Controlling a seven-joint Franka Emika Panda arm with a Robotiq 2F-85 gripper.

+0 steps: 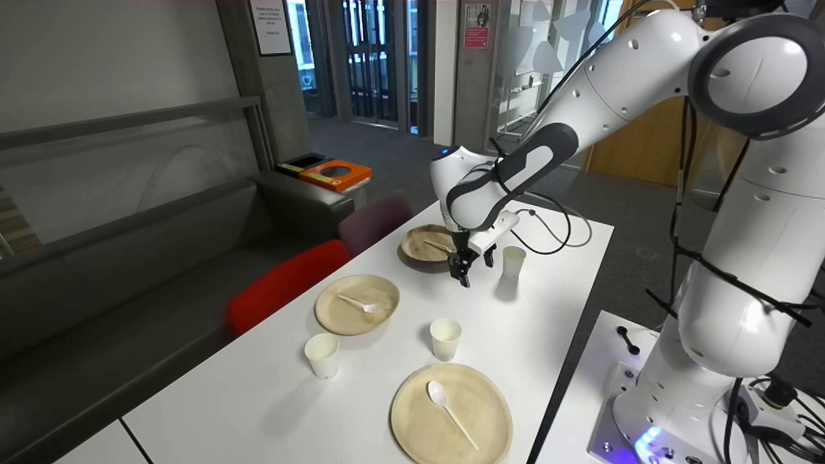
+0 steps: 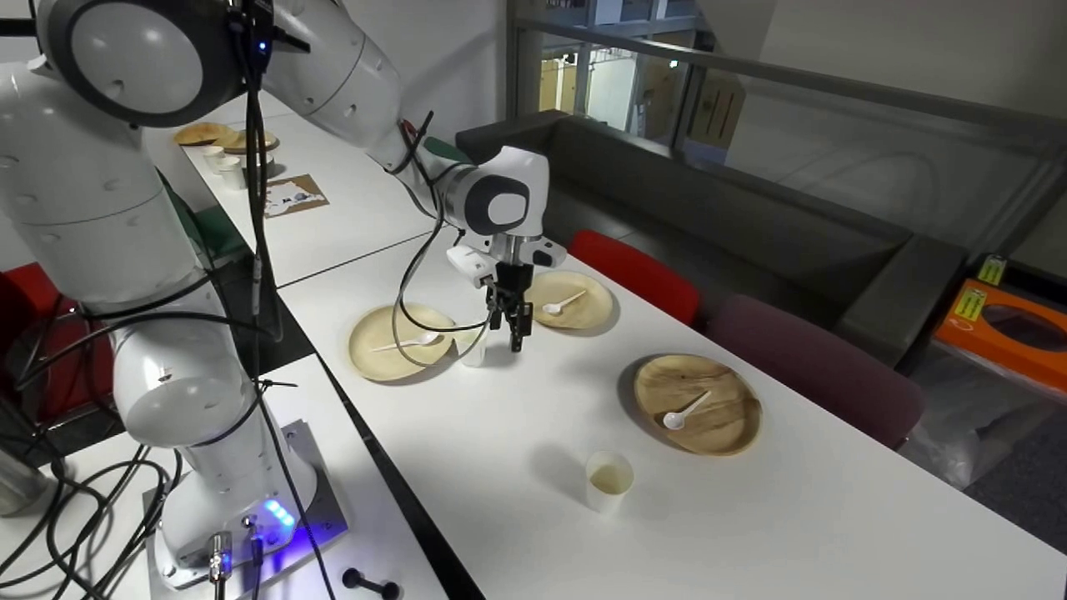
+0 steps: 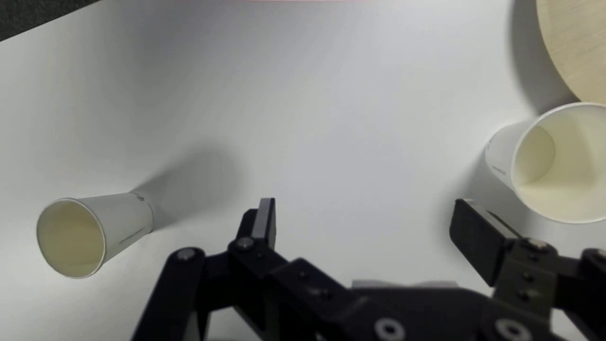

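Zero things held: my gripper (image 3: 367, 220) spread wide above white table (image 3: 331, 94). Wrist view: nearest cup (image 3: 539, 161) past two o'clock, other cup (image 3: 99, 232) at nine, both upright, apart from me; latter's contents unclear. Pale plate (image 3: 578, 45) edge toward half past one. In an exterior view, third cup (image 1: 323, 357) stands at eight o'clock. In an exterior view, darker plate (image 2: 729, 408) lies nearly four o'clock, spoon (image 2: 676, 420) in it; grey sofa (image 2: 750, 221) beyond. Judged status: gripper placed between two cups, no cup gripped or lifted.
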